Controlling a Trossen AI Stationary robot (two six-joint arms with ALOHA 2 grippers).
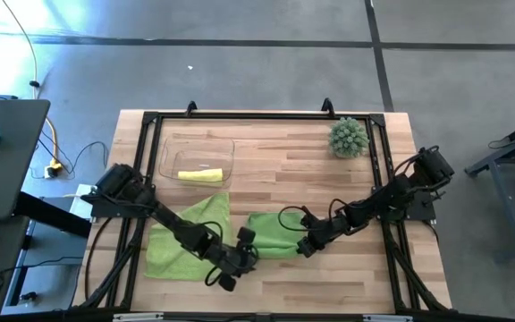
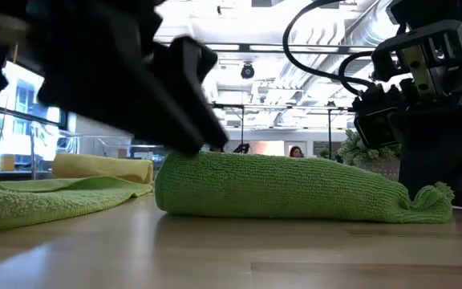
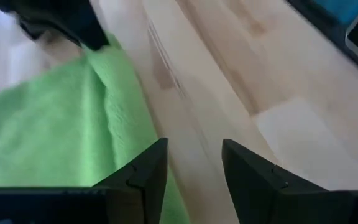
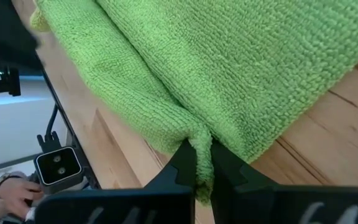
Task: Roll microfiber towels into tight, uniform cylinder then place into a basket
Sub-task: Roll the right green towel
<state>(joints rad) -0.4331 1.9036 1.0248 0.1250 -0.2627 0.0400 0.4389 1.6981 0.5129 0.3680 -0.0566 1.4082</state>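
A lime green towel [image 1: 271,234] lies on the wood table with only its near edge rolled, a long cylinder in the low view [image 2: 287,189]. My right gripper [image 1: 304,246] is shut on its right end. My left gripper [image 1: 244,255] stands open just off the roll's left end, over bare wood [image 3: 194,168], with nothing between its fingers. A second lime green towel [image 1: 186,237] lies spread flat at the left. A rolled yellow towel [image 1: 199,175] lies in the clear basket [image 1: 170,148] at the far left. My right gripper pinches a bunched fold at the edge of the roll's right end [image 4: 199,140] between its two fingers. It comes in slanting down from the table's right side. The roll lies on the table, and a small tuft [image 2: 433,195] sticks out at that end.
A spiky green ball plant [image 1: 348,137] stands at the far right. A black frame [image 1: 266,114] runs round the table's edges. Bare wood lies along the near edge and between the basket and the plant. A person's hand [image 4: 8,193] shows beyond the table.
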